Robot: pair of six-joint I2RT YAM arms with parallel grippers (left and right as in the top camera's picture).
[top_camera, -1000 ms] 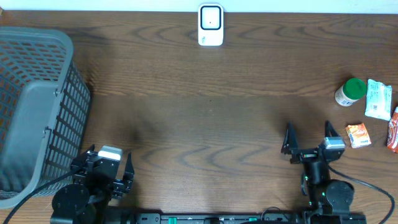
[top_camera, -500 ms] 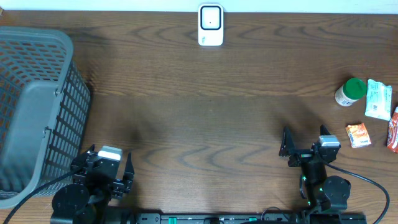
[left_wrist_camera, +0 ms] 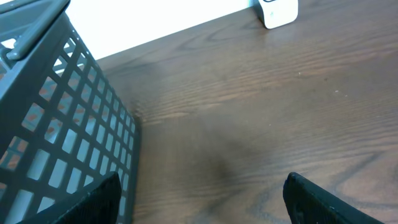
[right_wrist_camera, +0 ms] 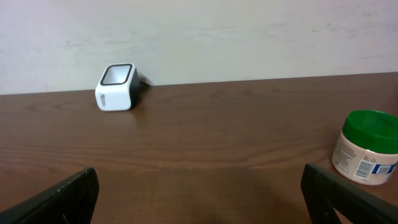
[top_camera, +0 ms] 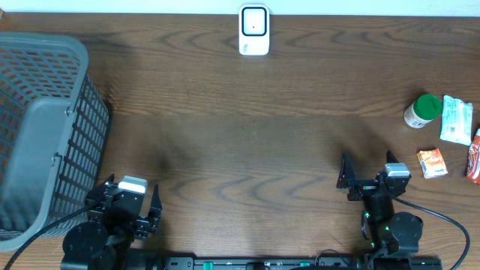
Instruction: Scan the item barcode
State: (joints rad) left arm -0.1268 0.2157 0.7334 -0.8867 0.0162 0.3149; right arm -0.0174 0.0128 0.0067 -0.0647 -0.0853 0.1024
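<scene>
Sitting at the near edge, left gripper (top_camera: 127, 206) and right gripper (top_camera: 367, 178) both gape empty overhead, with jar (top_camera: 423, 110) and packets (top_camera: 456, 120) bunched far right, probably for the right arm, scanner (top_camera: 254, 30) centred opposite, basket (top_camera: 45, 127) left. Left wrist view: spread fingers (left_wrist_camera: 99, 199) frame basket wall and table (left_wrist_camera: 249, 112). Right wrist view: the scanner's window tilts toward the arms, presumably to read barcodes; the jar's print is too small to read.

Grey basket (top_camera: 84, 139); green-lidded jar (top_camera: 422, 110)
</scene>
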